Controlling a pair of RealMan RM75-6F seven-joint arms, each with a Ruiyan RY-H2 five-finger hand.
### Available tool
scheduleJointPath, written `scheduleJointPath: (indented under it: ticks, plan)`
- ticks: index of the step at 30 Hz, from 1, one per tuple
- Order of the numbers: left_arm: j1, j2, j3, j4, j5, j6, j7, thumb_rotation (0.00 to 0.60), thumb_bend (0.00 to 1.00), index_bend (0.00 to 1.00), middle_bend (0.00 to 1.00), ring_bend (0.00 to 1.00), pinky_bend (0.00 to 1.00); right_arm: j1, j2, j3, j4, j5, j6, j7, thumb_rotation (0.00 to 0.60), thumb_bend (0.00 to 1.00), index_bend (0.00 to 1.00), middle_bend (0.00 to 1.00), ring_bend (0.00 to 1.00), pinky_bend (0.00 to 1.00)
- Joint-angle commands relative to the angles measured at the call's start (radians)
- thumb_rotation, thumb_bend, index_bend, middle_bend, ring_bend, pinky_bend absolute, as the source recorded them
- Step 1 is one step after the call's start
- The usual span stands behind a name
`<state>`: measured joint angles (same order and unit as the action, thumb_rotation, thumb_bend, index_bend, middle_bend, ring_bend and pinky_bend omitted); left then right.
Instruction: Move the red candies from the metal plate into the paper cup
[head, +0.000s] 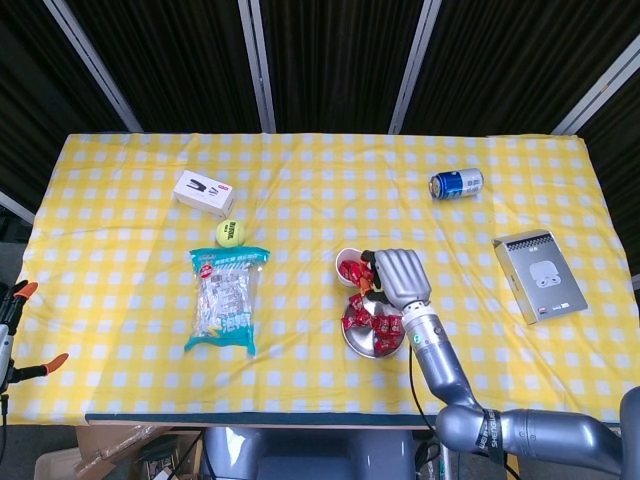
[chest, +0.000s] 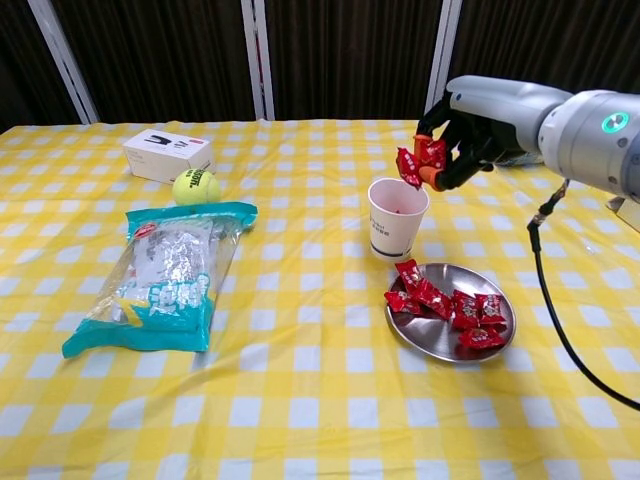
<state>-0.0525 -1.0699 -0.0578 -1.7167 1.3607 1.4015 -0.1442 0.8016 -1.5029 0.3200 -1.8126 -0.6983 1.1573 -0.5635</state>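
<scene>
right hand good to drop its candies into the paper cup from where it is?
Probably yes. The right hand holds red candies just above and slightly right of the paper cup; the cup stands upright, mouth open, nothing between them. A small shift left should centre it.

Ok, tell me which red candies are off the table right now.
The candies gripped by the right hand above the paper cup; the rest lie on the metal plate or inside the cup.
</scene>
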Motion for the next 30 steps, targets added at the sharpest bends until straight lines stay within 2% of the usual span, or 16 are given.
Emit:
scheduleJointPath:
  ticks: [1, 8, 16, 22, 27, 30]
  plan:
    - [-0.001, 0.0, -0.001, 0.003, -0.003, -0.004, -0.003, 0.6, 0.01, 0.0, 0.0, 0.0, 0.0, 0.037, -0.021, 0.026, 0.053, 0.042, -0.026, -0.017, 0.6, 0.66, 0.62, 0.73, 0.83, 1.0]
    - [-0.005, 0.004, -0.002, 0.001, -0.011, -0.017, -0.008, 0.6, 0.01, 0.0, 0.0, 0.0, 0.0, 0.089, -0.064, 0.036, 0.153, 0.105, -0.07, -0.033, 0.6, 0.66, 0.62, 0.73, 0.83, 1.0]
    - [-0.009, 0.008, -0.004, -0.007, -0.024, -0.028, -0.004, 0.6, 0.01, 0.0, 0.0, 0.0, 0.0, 0.105, -0.097, 0.004, 0.246, 0.16, -0.108, -0.043, 0.6, 0.65, 0.58, 0.73, 0.83, 1.0]
    - [-0.009, 0.008, -0.004, -0.008, -0.026, -0.029, -0.001, 0.6, 0.01, 0.0, 0.0, 0.0, 0.0, 0.113, -0.102, -0.015, 0.259, 0.164, -0.109, -0.057, 0.6, 0.44, 0.52, 0.73, 0.82, 1.0]
    - [-0.008, 0.008, -0.004, -0.007, -0.026, -0.025, 0.001, 0.6, 0.01, 0.0, 0.0, 0.0, 0.0, 0.115, -0.104, -0.017, 0.25, 0.159, -0.099, -0.054, 0.6, 0.33, 0.45, 0.73, 0.81, 1.0]
    - [-0.007, 0.007, -0.004, -0.006, -0.024, -0.023, 0.001, 0.6, 0.01, 0.0, 0.0, 0.0, 0.0, 0.114, -0.102, -0.017, 0.238, 0.15, -0.091, -0.049, 0.6, 0.31, 0.43, 0.73, 0.81, 1.0]
